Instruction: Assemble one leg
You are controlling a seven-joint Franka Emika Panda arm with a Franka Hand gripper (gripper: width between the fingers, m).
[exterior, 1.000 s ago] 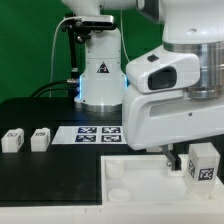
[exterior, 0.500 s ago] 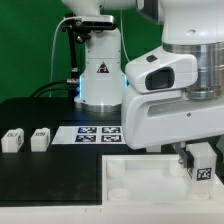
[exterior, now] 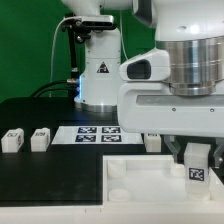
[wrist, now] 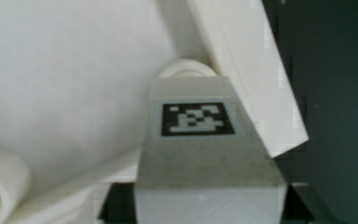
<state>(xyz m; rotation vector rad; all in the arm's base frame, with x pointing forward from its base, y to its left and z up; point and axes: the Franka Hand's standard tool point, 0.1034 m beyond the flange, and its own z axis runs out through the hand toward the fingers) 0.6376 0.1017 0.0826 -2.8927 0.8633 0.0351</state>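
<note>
Fingers (wrist: 119, 208) are clamped on the leg (exterior: 197, 168), one dark pad on each of two opposite flat sides. The small white block stands in the arm's grip with its black-and-white tag facing the exterior camera. In the exterior view it sits at that view's right, on the near right corner of the white tabletop (exterior: 140, 180), which lies flat on the dark surface (exterior: 50, 170). The wrist view shows the leg (wrist: 202, 165) running out from between the pads towards the raised rim of the tabletop (wrist: 69, 100). A rounded shape lies just past its free end. That may be a corner socket, but I cannot tell whether the tip is in it or only touching it.

The leg should handle as a light, stiff piece of hard plastic. It is unlikely to bend or crush under the grip, but its smooth faces could let it slip or twist if it is pushed sideways against the rim. The present hold looks the sensible one: across the two plain sides and back from the free end. That leaves the end clear to go into a socket and leaves the tag uncovered.

Two more white blocks (exterior: 12, 139) stand well apart from it at the exterior view's left, and the marker board (exterior: 97, 133) lies behind the tabletop.
</note>
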